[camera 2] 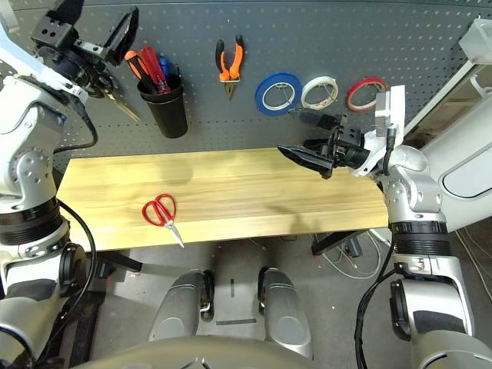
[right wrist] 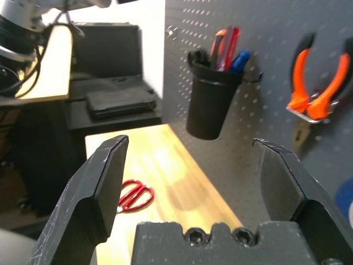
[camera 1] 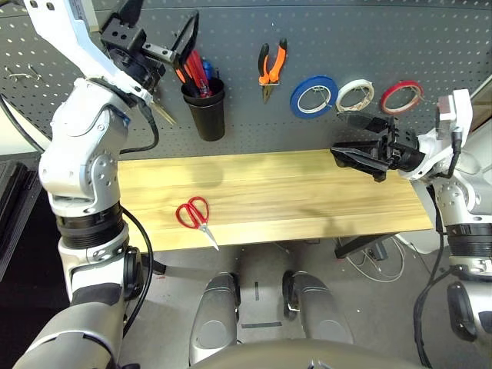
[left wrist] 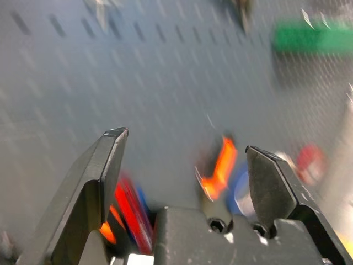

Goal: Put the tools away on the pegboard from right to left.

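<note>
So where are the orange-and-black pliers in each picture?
Left eye: pliers near the top, slightly right of centre.
Right eye: near the top, slightly left of centre.
Left wrist: between the left pincer's fingers.
Right wrist: past one finger of the right pincer.
Shared landmark: blue tape ring beside them.

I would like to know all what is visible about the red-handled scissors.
The scissors lie flat on the wooden table, near its front edge. Two red loop handles, plastic-looking, point toward the pegboard; the silvery, metal-looking blades appear closed, their tip reaching the edge. Neither gripper touches them.
</note>
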You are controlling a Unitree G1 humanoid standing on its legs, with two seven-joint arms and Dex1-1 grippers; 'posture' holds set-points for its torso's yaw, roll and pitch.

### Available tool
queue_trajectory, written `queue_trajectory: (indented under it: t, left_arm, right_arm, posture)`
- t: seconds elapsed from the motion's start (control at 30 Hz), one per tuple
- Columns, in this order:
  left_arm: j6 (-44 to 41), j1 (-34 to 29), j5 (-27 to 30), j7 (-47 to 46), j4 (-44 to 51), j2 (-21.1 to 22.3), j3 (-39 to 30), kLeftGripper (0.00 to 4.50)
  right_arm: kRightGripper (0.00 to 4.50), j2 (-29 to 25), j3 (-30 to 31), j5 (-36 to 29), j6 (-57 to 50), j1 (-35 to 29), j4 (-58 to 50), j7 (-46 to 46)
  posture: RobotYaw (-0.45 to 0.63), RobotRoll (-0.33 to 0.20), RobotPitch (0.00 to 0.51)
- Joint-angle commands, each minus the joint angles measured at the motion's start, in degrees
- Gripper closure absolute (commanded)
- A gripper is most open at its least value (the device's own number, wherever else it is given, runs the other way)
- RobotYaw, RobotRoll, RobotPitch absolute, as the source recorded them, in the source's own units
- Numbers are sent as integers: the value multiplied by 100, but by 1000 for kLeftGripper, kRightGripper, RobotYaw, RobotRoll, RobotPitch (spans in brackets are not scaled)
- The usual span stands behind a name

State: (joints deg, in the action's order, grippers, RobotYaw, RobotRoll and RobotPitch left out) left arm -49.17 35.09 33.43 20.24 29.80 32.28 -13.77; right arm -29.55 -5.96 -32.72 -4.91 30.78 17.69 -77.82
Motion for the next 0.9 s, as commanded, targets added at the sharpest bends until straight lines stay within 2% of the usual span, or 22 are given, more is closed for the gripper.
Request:
queue_trajectory:
  t: [0.03, 0.17, 0.27, 0.4, 0.5, 0.6, 0.8, 0.9]
  left_arm:
    - [-1053, -457, 899, 183, 679, 300, -192, 13]
    - [-1686, -1049, 1504, 109, 1048, 482, -379, 13]
    - [-1796, -1459, 1632, -6, 1147, 474, -430, 13]
    - [-1493, -2285, 1137, -98, 985, 506, -184, 13]
    - [-1288, -2683, 719, -204, 726, 502, 45, 13]
    - [-827, -3095, 149, -232, 264, 436, 419, 13]
    - [-175, -3368, -823, -426, -720, 258, 981, 13]
    - [-215, -3368, -1015, -566, -1055, 70, 1015, 13]
  right_arm:
    - [0, 57, 183, 219, 206, 68, 276, -241]
    - [0, 93, 317, 391, 365, 79, 408, -438]
    - [0, 102, 386, 467, 441, 41, 413, -509]
    - [0, 170, 500, 681, 631, -79, 405, -458]
    - [0, 215, 555, 793, 693, -202, 351, -339]
    - [0, 108, 857, 1158, 399, -420, 195, -93]
    - [0, 119, 1086, 1476, 226, -831, -276, 437]
    - [0, 138, 1168, 1601, 206, -1029, -506, 677]
  posture:
    - [177, 0, 140]
    - [188, 0, 151]
    - [180, 0, 162]
    - [156, 0, 184]
    - [140, 0, 198]
    - [115, 0, 217]
    - [73, 0, 254]
    - [59, 0, 264]
